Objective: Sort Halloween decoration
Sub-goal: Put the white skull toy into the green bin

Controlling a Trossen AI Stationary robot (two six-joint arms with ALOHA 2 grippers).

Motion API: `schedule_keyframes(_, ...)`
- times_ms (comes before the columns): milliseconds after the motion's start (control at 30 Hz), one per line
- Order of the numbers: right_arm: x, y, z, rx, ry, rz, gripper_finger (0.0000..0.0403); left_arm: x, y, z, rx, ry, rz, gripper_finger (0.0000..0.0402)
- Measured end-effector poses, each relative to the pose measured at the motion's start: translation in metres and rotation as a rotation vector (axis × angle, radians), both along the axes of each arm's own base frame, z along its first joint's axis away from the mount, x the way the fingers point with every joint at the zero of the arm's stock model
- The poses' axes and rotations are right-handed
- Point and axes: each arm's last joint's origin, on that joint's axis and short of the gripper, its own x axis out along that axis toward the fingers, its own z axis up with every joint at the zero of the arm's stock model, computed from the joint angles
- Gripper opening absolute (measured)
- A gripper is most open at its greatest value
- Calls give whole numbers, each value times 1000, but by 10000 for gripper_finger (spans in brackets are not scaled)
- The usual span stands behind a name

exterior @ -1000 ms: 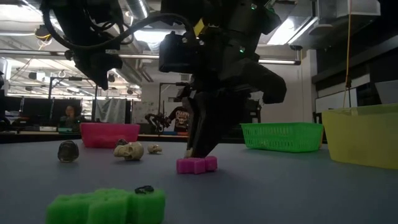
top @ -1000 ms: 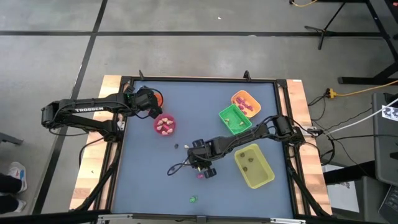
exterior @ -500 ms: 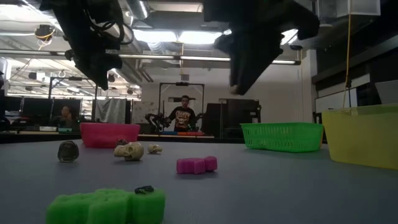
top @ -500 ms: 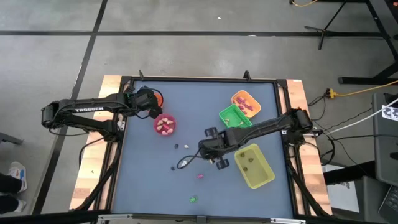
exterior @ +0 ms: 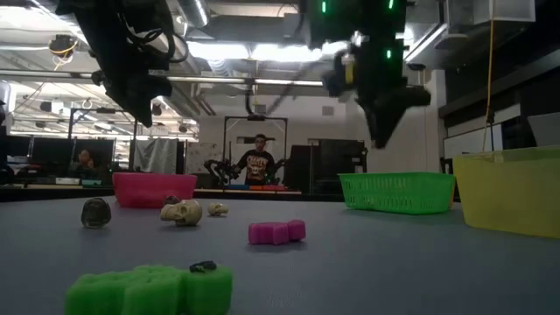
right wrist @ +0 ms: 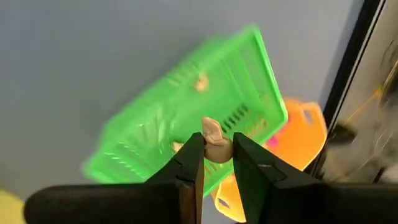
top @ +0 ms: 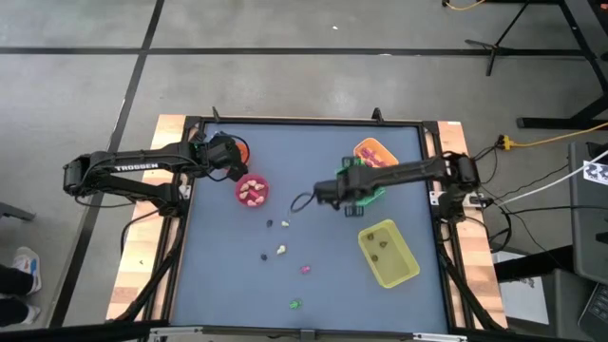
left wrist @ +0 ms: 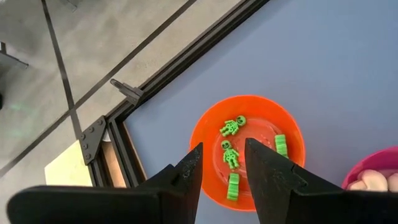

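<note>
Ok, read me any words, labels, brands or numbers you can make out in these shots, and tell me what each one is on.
"TROSSEN": white letters along the left arm, readable in the high view.
A black-and-white square marker at that view's right edge carries no readable text.
No other writing is legible in any view.

The only lettering that could be read was the white word "TROSSEN", printed along the dark upper link of the left arm [top: 133,168] in the high view. A small white tag with black square markings [top: 596,172] lay at the right edge of that view, off the table, but nothing on it could be read as text. A person [exterior: 255,164] in the room behind the table, in the low view, wore a dark shirt with a pale print on the chest, too small to make out.
</note>
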Motion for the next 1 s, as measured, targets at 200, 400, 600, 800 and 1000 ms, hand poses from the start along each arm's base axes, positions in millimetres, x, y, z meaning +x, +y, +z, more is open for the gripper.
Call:
schedule_keyframes(200, -16, -36, -25, 29, 85, -149, 69, 0, 0, 0, -19, -6, -10, 103)
schedule_keyframes(400, -21, -49, -31, 63, 102, -194, 69, 0, -1, 0, -17, 6, -22, 103)
schedule_keyframes(600, -20, -48, -31, 67, 105, -185, 69, 1, -1, -1, -44, 12, -52, 103)
schedule_keyframes(800, -20, -46, -31, 143, 99, -195, 71, 2, -2, -2, -96, 4, -97, 103)
schedule_keyframes(1000, -20, -45, -32, 158, 97, -196, 122, 9, -3, 0, -160, -56, -206, 103)
